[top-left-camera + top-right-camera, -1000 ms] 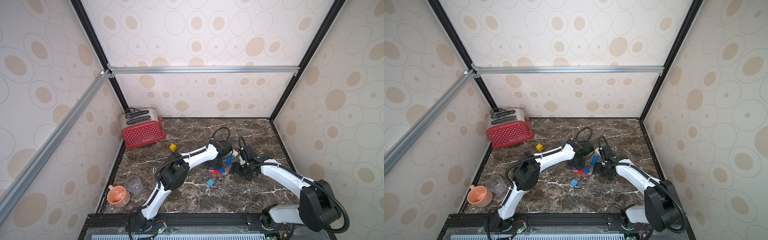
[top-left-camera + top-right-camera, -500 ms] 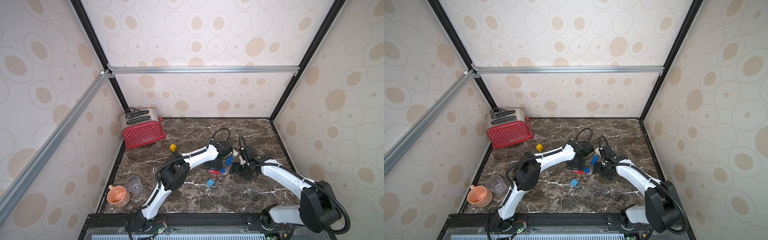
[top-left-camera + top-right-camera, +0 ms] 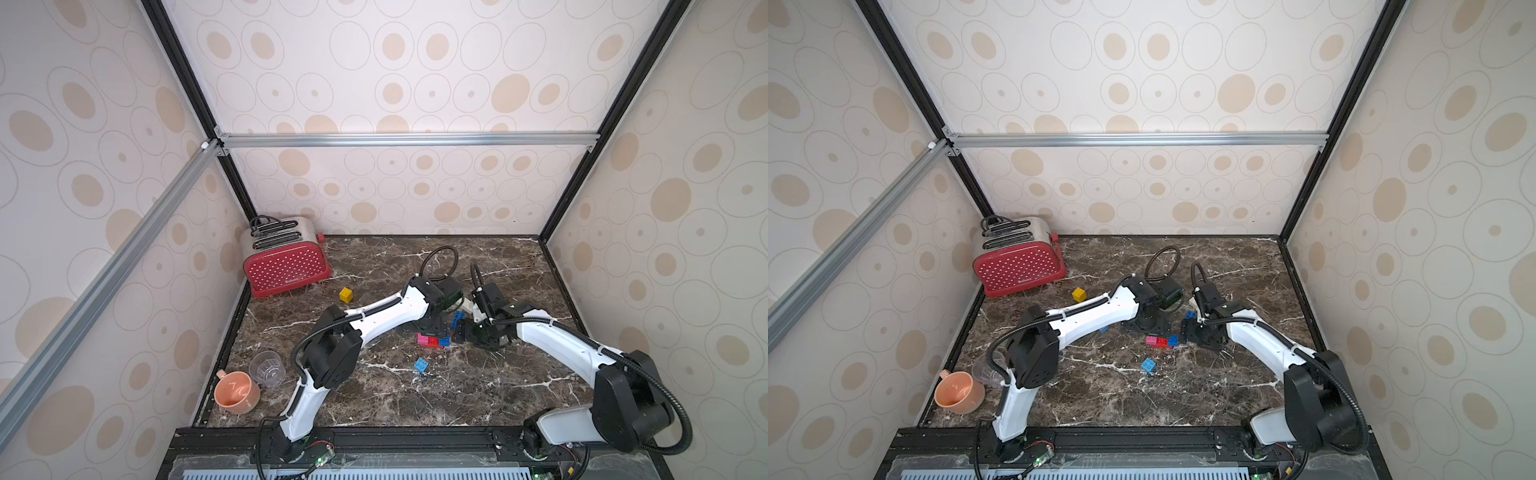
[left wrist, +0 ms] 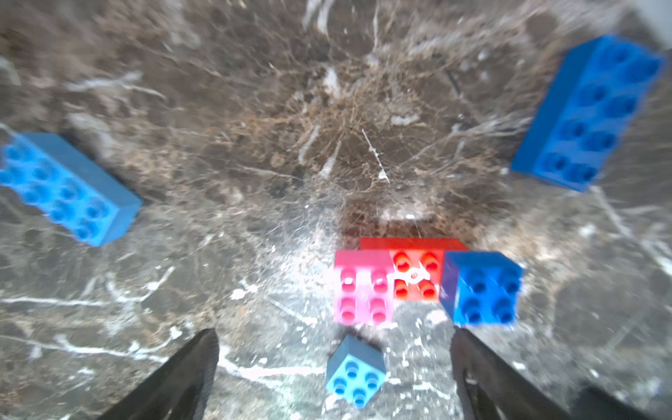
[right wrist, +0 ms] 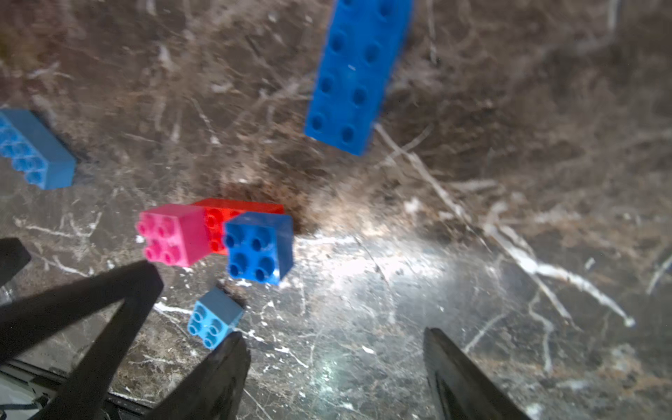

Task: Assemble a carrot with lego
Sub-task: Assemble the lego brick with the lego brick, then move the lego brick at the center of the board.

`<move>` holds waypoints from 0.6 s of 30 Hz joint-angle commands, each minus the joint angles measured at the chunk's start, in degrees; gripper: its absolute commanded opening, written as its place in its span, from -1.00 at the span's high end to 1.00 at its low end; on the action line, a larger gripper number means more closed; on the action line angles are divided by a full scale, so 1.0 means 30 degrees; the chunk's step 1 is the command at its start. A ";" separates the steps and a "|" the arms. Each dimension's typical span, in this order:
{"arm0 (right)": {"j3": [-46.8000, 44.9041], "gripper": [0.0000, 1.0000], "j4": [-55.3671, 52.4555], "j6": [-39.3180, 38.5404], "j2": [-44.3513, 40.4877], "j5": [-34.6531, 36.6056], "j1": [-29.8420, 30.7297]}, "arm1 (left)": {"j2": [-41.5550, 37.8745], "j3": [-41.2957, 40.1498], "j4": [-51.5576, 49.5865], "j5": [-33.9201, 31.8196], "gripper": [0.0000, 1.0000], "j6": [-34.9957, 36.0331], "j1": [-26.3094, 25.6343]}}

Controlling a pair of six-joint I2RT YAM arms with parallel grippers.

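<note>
White arm links [image 3: 386,314], black joint housings [image 3: 332,357], ribbed black cables [image 3: 523,320], dark tapered tool fingers [image 4: 182,374]

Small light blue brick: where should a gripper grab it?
Probably pinch two opposite flat sides of the light blue brick, coming straight down from above. It sits studs up, alone, turned askew, so rotate the jaws to match.

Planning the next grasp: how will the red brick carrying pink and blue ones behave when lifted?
Probably stiff: the red brick looks hard plastic. The pink brick and blue brick sit on its studs, likely lifting together. Boxy, unlikely to roll.
</note>
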 commanded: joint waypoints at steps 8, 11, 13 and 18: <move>0.4198 -0.67 -0.2083 -0.6632 0.3398 -0.0818 0.2508 | -0.5592 -0.4846 0.0896 -0.1978 -0.98 0.1016 -0.0005; 0.5672 -0.67 -0.3328 -0.8832 0.4622 0.0051 0.3456 | -0.7592 -0.7021 0.1792 -0.2328 -0.98 0.1132 0.0229; 0.6401 -0.67 -0.3967 -1.0167 0.5246 0.0800 0.3938 | -0.8603 -0.8074 0.2231 -0.2318 -0.98 0.1317 0.0527; 0.8000 -0.65 -0.5270 -1.2989 0.6797 0.1755 0.4285 | -1.0773 -1.0406 0.3584 -0.2325 -0.98 0.1946 0.0796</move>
